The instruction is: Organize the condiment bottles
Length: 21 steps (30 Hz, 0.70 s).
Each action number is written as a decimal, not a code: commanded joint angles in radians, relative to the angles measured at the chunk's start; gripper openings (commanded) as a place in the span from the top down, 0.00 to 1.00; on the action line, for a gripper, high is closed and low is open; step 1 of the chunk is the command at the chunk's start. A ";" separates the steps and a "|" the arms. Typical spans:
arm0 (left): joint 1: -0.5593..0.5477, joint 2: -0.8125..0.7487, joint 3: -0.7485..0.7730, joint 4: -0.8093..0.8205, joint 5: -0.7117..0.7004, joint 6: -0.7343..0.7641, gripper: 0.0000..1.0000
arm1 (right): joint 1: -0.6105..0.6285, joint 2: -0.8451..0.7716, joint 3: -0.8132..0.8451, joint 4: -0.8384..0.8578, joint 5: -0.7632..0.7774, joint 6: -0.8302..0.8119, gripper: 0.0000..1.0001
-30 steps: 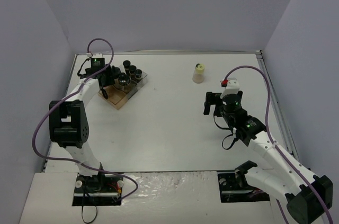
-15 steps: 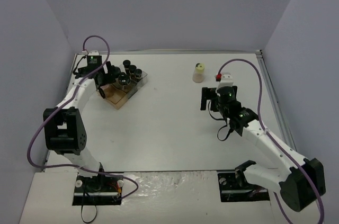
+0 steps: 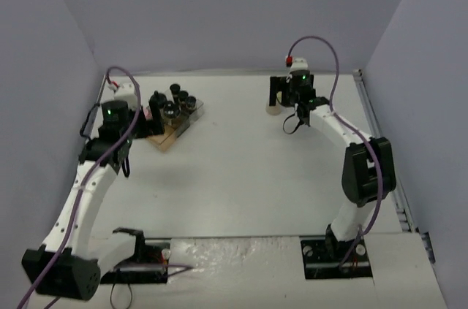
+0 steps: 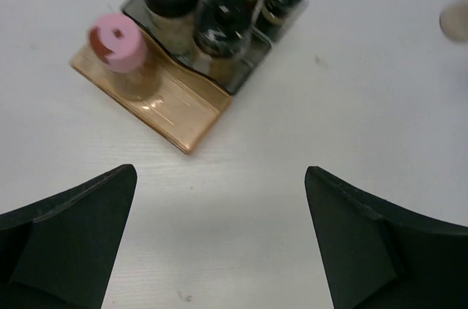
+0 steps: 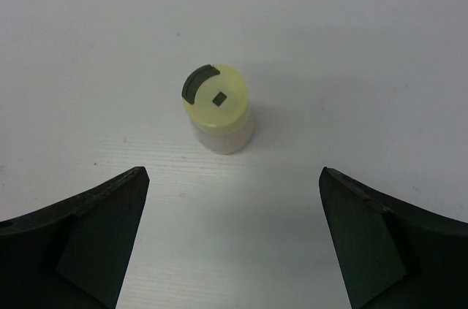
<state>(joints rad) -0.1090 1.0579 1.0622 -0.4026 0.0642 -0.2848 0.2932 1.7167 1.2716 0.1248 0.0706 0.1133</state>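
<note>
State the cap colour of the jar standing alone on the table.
Pale yellow cap with a dark crescent on top; clearest in the right wrist view.

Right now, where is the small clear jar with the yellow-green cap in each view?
Top external: yellow-green-capped jar at the far side of the table, right of centre, partly hidden.
Left wrist: probably the pale blur cut by the upper right edge.
Right wrist: centre frame, upright.
Landmark: stepped amber-and-clear tray, left of the jar in the top and left wrist views; absent from the right wrist.
</note>
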 commanded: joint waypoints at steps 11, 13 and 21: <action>-0.127 -0.118 -0.190 0.053 0.008 0.100 0.03 | -0.033 0.376 0.340 0.094 -0.201 -0.242 0.05; -0.127 -0.112 -0.188 0.053 0.005 0.099 0.03 | -0.035 0.389 0.343 0.097 -0.209 -0.256 0.08; -0.127 -0.098 -0.189 0.054 -0.014 0.096 0.03 | -0.032 0.389 0.284 0.118 -0.288 -0.275 0.65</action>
<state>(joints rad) -0.2386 0.9551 0.8146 -0.4076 0.0690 -0.2006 0.2613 2.1456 1.5597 0.1733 -0.1527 -0.1377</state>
